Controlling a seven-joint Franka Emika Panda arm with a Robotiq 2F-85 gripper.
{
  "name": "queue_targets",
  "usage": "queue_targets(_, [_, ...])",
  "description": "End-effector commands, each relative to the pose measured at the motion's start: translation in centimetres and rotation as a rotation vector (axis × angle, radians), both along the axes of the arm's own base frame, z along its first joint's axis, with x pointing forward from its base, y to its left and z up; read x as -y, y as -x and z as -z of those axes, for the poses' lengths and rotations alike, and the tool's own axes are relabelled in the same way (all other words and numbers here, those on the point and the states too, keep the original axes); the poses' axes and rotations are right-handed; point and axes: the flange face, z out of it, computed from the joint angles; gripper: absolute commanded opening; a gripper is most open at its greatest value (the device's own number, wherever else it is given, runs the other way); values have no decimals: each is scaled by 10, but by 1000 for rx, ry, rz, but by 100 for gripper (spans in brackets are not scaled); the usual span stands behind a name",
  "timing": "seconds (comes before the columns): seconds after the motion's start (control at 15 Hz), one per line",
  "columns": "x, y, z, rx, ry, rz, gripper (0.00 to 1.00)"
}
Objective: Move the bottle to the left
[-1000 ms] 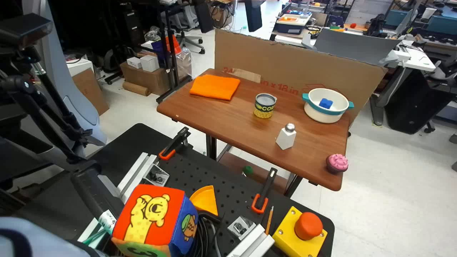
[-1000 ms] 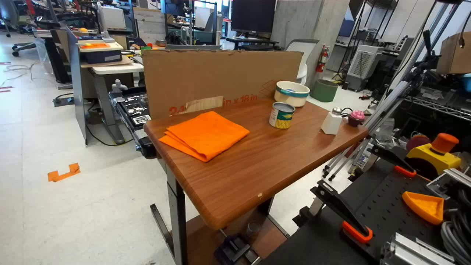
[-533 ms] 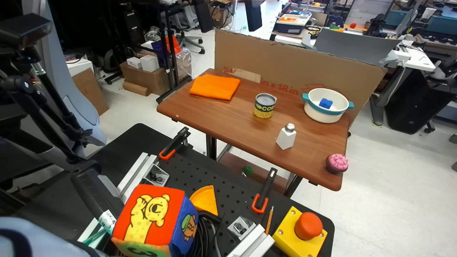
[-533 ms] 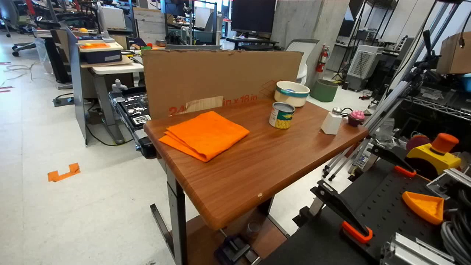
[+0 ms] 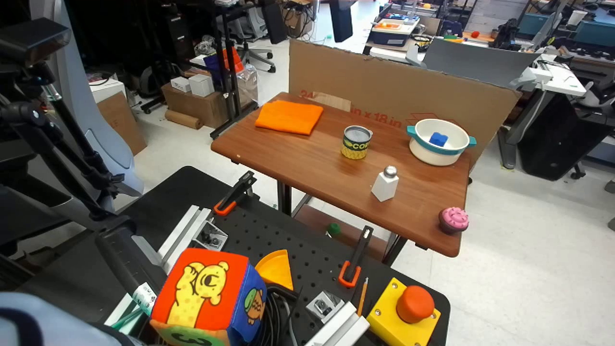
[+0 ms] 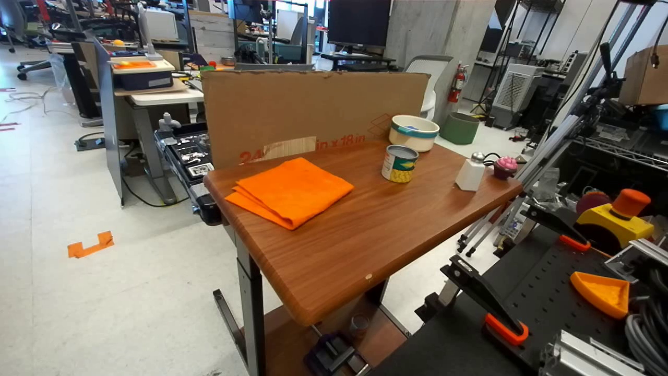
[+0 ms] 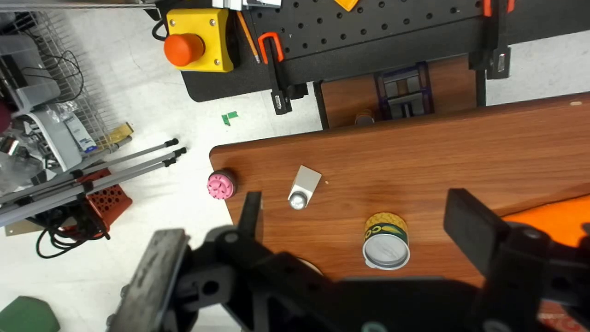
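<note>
The bottle (image 5: 385, 186) is stood upright on the worktop (image 5: 298, 156) between can (image 5: 356, 144) and cupcake (image 5: 453, 220). The hand (image 7: 355, 205) is spread wide.

In an exterior view the wall of the bowl (image 6: 414, 142) hides most of the blue block (image 6: 412, 128). Wrist view: end effector (image 7: 354, 205) blurry, clipped at the bottom edge, blocking nearly all of the bowl. Orange cloth (image 7: 555, 218) part covered and, like the desk (image 7: 438, 152), cut by the right edge. Toy cube (image 5: 211, 288) clipped at the bottom in an exterior view; green item (image 5: 333, 229) below the desk too small to ID.
</note>
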Motion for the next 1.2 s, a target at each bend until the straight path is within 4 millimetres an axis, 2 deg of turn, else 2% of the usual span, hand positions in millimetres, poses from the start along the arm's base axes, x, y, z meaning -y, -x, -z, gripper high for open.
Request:
queue_targets(0.0, [0, 0, -1, -1, 0, 0, 100])
queue_targets(0.13, [4, -2, -2, -9, -12, 0, 100])
queue_targets(0.27, [17, -11, -7, -11, -28, 41, 100])
queue_targets(0.53, [61, -43, -9, -23, -29, 71, 100])
queue_targets(0.67, [83, -62, -4, -53, -42, 64, 100])
queue_targets(0.93, [107, -103, 24, -104, -102, 19, 100])
queue_targets(1.13, [117, -129, 58, -97, -176, -5, 100])
